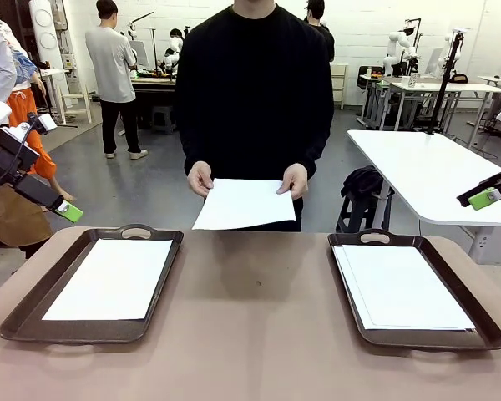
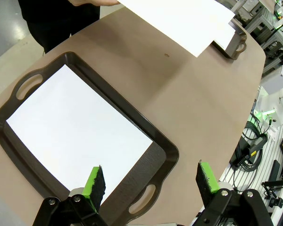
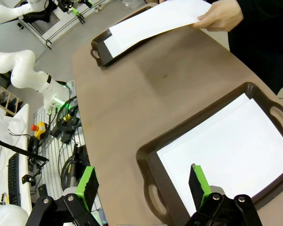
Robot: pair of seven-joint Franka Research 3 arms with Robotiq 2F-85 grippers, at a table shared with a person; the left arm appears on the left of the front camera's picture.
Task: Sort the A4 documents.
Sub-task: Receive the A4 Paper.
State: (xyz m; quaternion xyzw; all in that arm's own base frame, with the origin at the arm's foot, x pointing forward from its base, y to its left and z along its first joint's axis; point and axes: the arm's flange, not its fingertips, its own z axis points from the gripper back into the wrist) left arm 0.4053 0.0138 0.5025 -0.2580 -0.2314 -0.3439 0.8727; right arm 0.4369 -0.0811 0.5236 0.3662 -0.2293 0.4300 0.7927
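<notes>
Our left gripper (image 2: 151, 181) and right gripper (image 3: 144, 183) hang with jaws wide, holding nothing. White sheets lie in the left tray (image 1: 33, 313) and right tray (image 1: 476, 322); a person's hands (image 1: 294, 180) hold another sheet (image 1: 246, 203) over the tabletop (image 1: 259, 334). No writing is readable.

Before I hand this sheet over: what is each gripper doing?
Left gripper: open, holding nothing.
Right gripper: open, holding nothing.

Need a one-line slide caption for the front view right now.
Person holds an A4 sheet over the table's far edge, between two paper-filled trays, left and right.
</notes>
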